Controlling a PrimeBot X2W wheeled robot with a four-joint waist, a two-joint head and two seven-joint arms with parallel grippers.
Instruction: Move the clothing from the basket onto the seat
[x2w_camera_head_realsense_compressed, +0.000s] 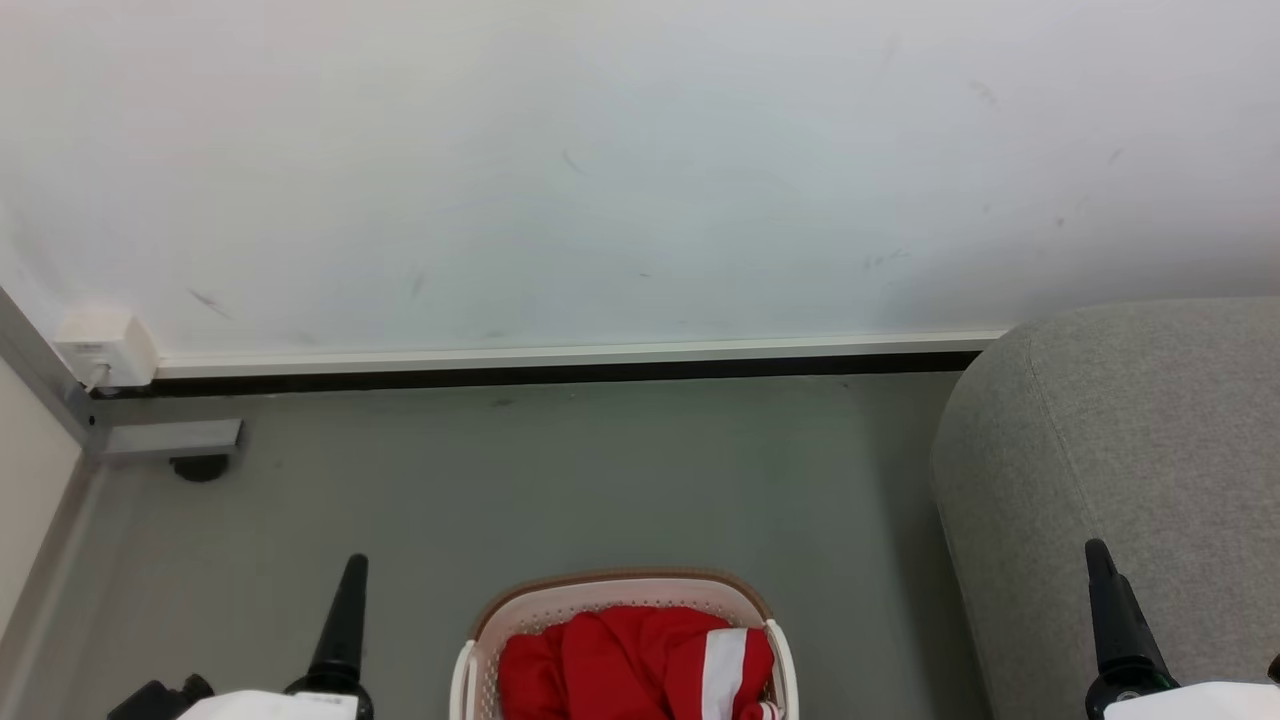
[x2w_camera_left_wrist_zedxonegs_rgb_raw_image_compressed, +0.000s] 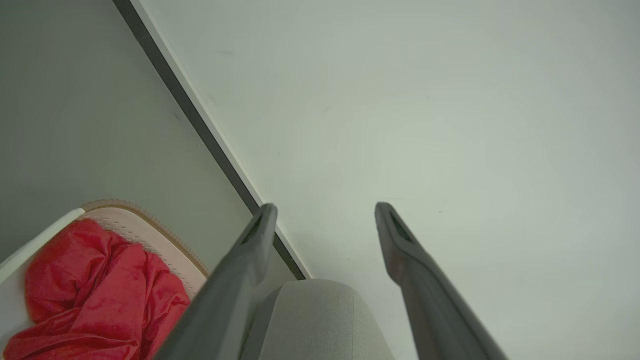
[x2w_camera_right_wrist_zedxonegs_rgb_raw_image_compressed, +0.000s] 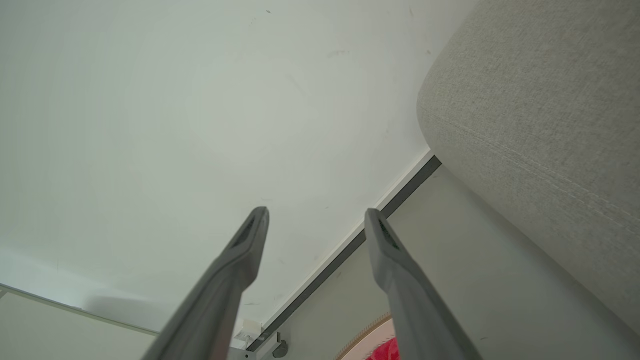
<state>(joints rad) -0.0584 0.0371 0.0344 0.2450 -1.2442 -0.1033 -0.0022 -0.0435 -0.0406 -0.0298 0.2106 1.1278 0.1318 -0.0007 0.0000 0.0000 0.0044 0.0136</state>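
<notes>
Two spread hands (x2w_camera_left_wrist_zedxonegs_rgb_raw_image_compressed: 325, 207) (x2w_camera_right_wrist_zedxonegs_rgb_raw_image_compressed: 316, 212) flank the clothing (x2w_camera_head_realsense_compressed: 636, 660), not touching.

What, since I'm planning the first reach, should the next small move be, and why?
Probably lower the left gripper toward the red jersey clothing bunched in the cream perforated plastic basket. Both grippers stand open and empty, the left one nearer the basket; the right gripper is by the grey fabric sofa, whose visible part bears no garment yet.

Left gripper (x2w_camera_left_wrist_zedxonegs_rgb_raw_image_compressed: 325, 206), right gripper (x2w_camera_right_wrist_zedxonegs_rgb_raw_image_compressed: 316, 210): fingers (x2w_camera_left_wrist_zedxonegs_rgb_raw_image_compressed: 405, 250) apart.
</notes>
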